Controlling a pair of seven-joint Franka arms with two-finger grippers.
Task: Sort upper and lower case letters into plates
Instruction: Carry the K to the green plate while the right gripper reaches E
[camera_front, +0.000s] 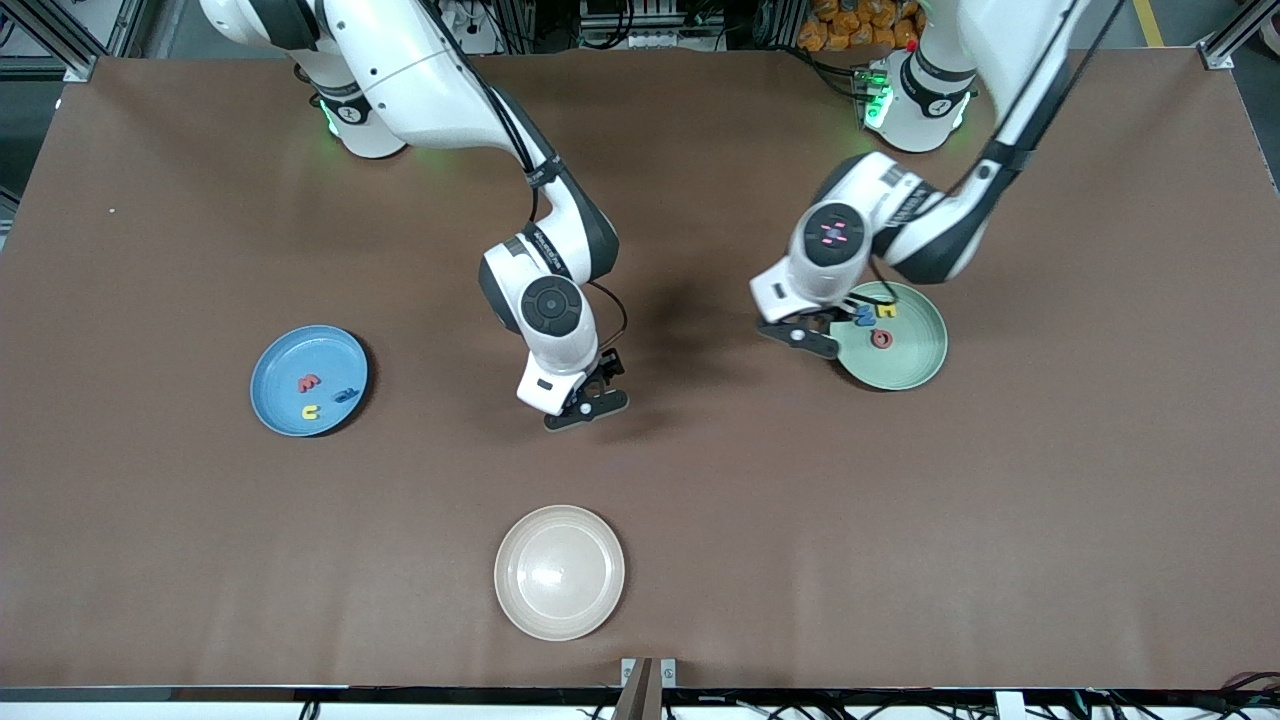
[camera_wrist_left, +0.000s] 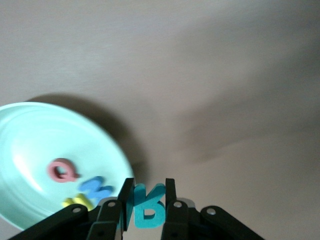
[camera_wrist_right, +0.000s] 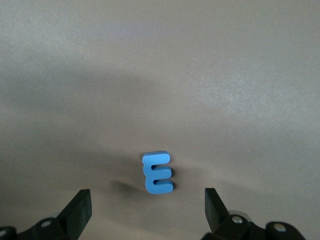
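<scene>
Empty beige plate (camera_front: 559, 572) aside: left hand (camera_wrist_left: 145, 212) pinching teal R (camera_wrist_left: 146, 206) should clear the mint plate (camera_front: 915, 360) rim before letting go; right hand (camera_wrist_right: 147, 210) spread wide over blue E (camera_wrist_right: 158, 172).

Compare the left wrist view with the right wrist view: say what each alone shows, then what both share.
Left wrist only: the left gripper shut on a teal letter beside the green plate, which holds a red Q, a blue letter and a yellow letter.
Right wrist only: the open right gripper over a blue E on the table.
Both: brown tabletop.
</scene>
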